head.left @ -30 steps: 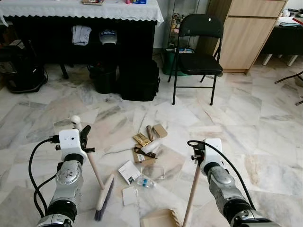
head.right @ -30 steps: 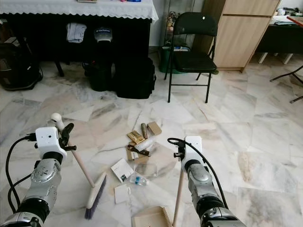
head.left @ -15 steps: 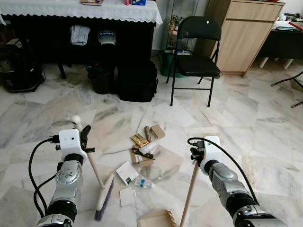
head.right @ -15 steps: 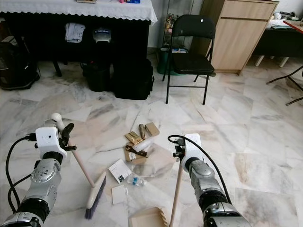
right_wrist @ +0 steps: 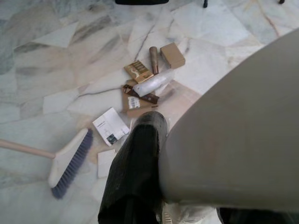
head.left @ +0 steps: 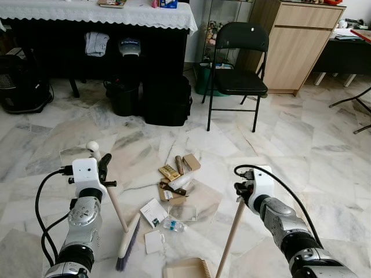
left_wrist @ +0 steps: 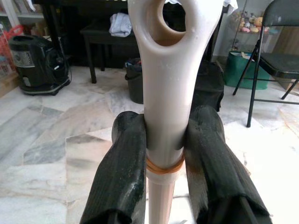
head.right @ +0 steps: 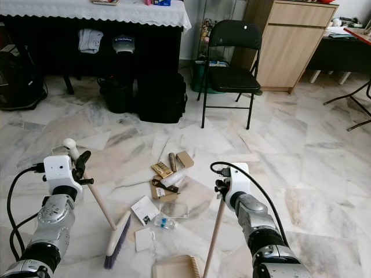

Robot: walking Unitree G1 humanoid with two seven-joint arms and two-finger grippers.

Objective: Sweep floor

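My left gripper [head.left: 99, 169] is shut on the top of a cream broom handle [left_wrist: 168, 93], black fingers [left_wrist: 124, 177] pressing it from both sides. The broom head [head.left: 128, 243] rests on the marble floor left of a litter pile [head.left: 177, 179] of small boxes, papers and a plastic bottle. My right gripper [head.left: 242, 192] is shut on the wooden handle [head.left: 231, 237] of a beige dustpan [head.left: 186, 268], which sits on the floor just in front of the litter. In the right wrist view one finger [right_wrist: 138, 163] lies against the handle [right_wrist: 233, 140], with the litter [right_wrist: 145, 86] and the broom head [right_wrist: 70, 163] beyond.
A black folding chair [head.left: 237, 63] stands behind the litter. A table with a white cloth [head.left: 93, 14] has a black bag and a black bin under it. A wooden cabinet [head.left: 295, 46] is at the back right, a black appliance [head.left: 23, 81] at the far left.
The camera has shifted slightly. The dustpan handle leans more and the pan has slid a little to the left. The left arm and broom have not moved.
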